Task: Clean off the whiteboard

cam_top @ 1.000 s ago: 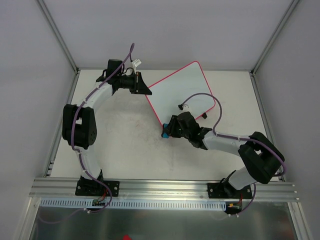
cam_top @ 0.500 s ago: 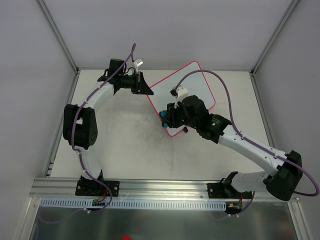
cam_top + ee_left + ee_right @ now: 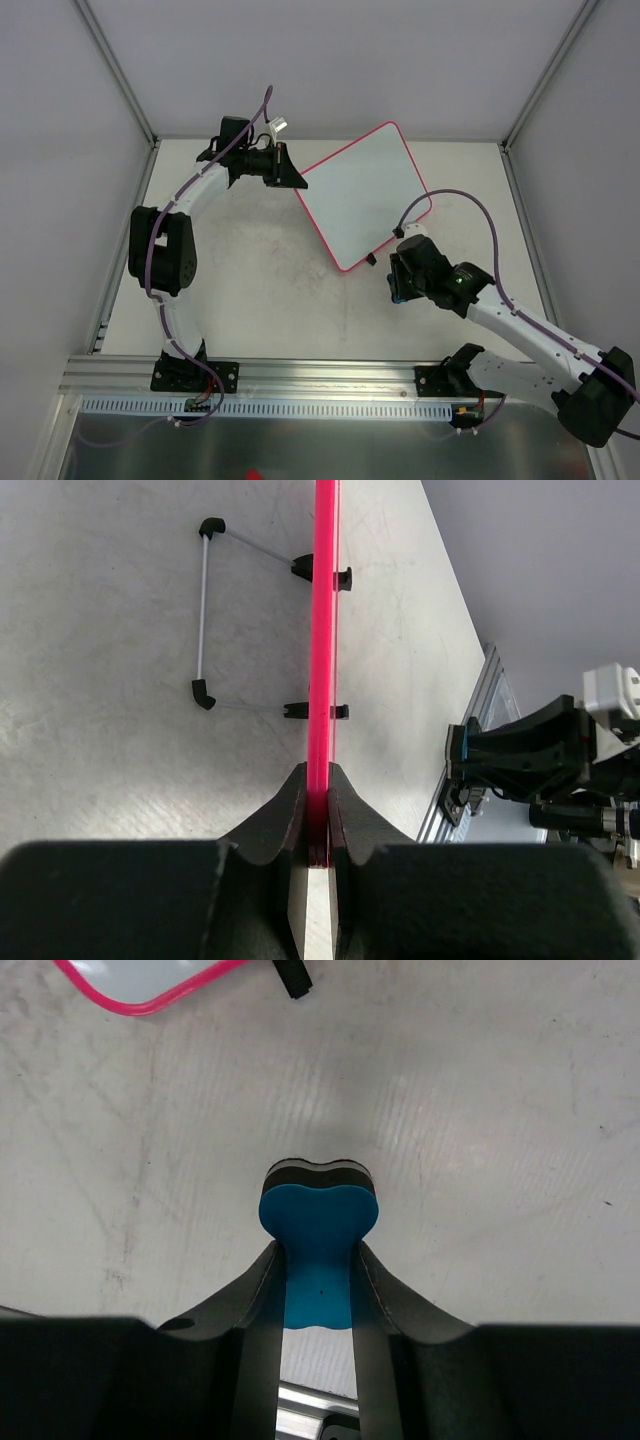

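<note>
The whiteboard (image 3: 360, 195), white with a thin pink rim, lies turned diagonally at the back of the table, and its face shows no marks. My left gripper (image 3: 297, 185) is shut on its left corner. In the left wrist view the rim (image 3: 322, 630) runs edge-on between the jaws of that gripper (image 3: 318, 810). My right gripper (image 3: 397, 283) sits off the board, over bare table near its front right corner. It is shut on a blue bone-shaped eraser (image 3: 318, 1230), black pad facing away. A pink board corner (image 3: 140, 980) shows at the top left.
A wire stand (image 3: 203, 620) with black clips folds out under the board. Two black feet (image 3: 371, 259) stick out from its near edge. An aluminium rail (image 3: 330, 375) carries both arm bases. Grey walls close in the table on three sides.
My right arm carried the eraser from the board's near left corner, over the board, then off it, above the table right of the front corner. The left gripper has held still.
</note>
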`<state>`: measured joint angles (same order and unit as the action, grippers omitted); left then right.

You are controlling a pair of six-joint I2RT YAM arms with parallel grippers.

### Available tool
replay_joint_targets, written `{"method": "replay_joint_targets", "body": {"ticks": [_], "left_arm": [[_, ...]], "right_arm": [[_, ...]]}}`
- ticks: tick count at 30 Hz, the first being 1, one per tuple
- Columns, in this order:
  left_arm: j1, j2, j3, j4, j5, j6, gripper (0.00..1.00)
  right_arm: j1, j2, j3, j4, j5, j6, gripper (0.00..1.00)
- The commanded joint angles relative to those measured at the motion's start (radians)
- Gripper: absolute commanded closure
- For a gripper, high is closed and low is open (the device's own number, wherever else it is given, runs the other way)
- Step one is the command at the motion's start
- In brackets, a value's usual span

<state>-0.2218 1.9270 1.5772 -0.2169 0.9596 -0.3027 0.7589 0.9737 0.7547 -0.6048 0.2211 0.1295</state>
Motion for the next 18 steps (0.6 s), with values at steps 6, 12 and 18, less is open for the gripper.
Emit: {"method": "replay_joint_targets", "body": {"ticks": [6,12,18], "left_arm": [[-0.013,0.015,0.052,0.016,-0.005,0.020,0.92],[-0.013,0.021,0.052,0.016,-0.005,0.022,0.91],[-0.010,0.020,0.044,0.016,-0.009,0.027,0.90]], "right_arm": [[-0.061,0.221,0.052,-0.027,0.046,0.001,1.00],[-0.115,0.347,0.086,0.054,-0.073,-0.022,1.00],[-0.147,0.439,0.149,0.085,-0.146,-0.048,0.96]]}}
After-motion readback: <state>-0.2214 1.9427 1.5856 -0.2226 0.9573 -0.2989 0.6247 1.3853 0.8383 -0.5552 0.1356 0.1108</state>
